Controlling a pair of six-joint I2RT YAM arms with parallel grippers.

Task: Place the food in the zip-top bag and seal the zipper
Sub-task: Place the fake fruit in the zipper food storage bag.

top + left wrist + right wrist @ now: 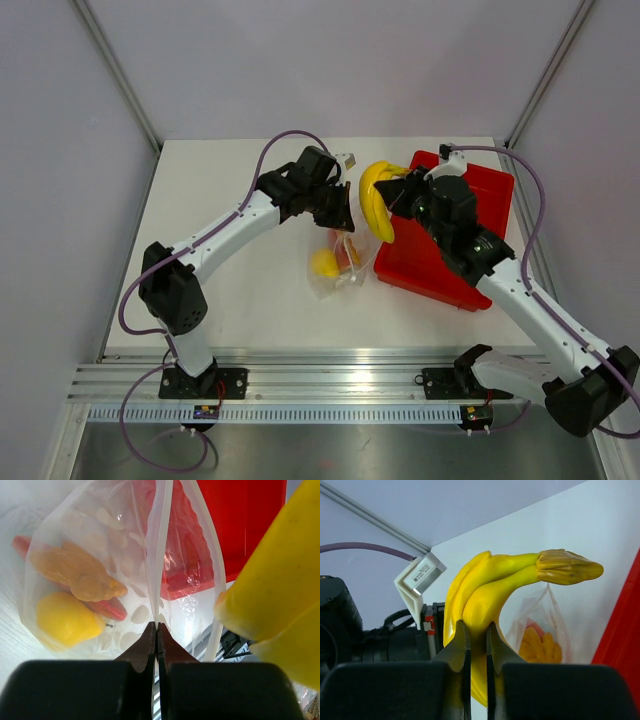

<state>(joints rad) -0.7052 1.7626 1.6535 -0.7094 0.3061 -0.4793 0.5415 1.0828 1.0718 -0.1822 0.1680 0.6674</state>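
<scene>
The left gripper (158, 628) is pinching one lip of the zip-top bag (100, 545), jaws pressed together on it, holding the mouth up beside the left edge of the red tray (480, 190). The right gripper (476, 630) is clamping the banana (490, 575) close by, apparently so it can drop in.

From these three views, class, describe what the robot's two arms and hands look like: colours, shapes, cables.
Both the left arm and right arm have white link shells with black joints and black bases. A purple cable loops along each. The left hand and right hand have black blocky bodies with two dark, tapering fingers.
</scene>
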